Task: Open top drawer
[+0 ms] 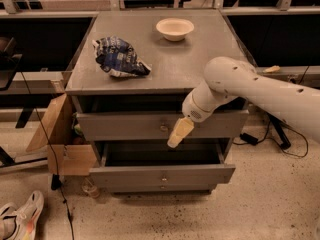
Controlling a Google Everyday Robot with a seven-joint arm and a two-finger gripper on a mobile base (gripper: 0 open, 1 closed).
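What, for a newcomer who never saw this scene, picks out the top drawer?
Find the grey cabinet bearing a bowl and a crumpled bag. The top drawer sits right under its tabletop, the gripper hanging before it beside its brass knob. Unlike the lower drawer, pulled far out, its front is taller.

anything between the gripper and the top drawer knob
Nothing visible. The gripper hangs in front of the wide grey wooden top drawer, just right of its small round brass knob, with no object between. The lower grey drawer stands pulled out below, clear of that path.
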